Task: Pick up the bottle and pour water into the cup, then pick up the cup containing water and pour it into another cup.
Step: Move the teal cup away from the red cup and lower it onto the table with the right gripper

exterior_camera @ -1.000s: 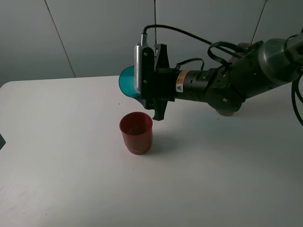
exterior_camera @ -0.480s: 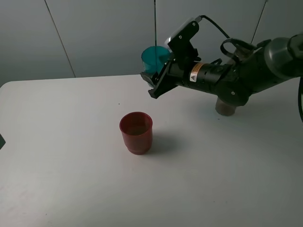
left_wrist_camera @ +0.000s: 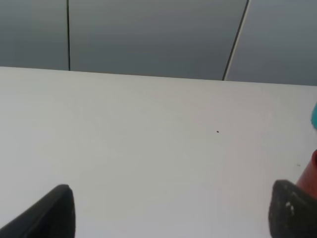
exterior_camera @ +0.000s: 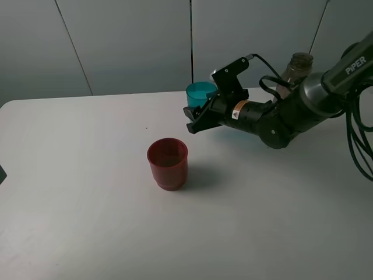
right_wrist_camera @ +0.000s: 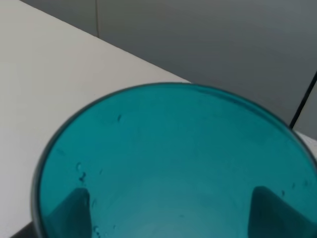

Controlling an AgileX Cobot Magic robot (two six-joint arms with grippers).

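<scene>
The white table (exterior_camera: 87, 233) carries all items. The right gripper (exterior_camera: 201, 114) is clamped on the teal cup (exterior_camera: 201, 93), holding it upright above the table, beyond the red cup (exterior_camera: 168, 164). The bottle (exterior_camera: 295, 65) stands behind the right arm, partly hidden. The left gripper (left_wrist_camera: 168, 210) has its fingertips (left_wrist_camera: 54, 210) spread wide, holding nothing.

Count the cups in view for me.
2: the teal cup held upright in the right end effector behind the red cup, which stands mid-table. None seem hidden.
</scene>
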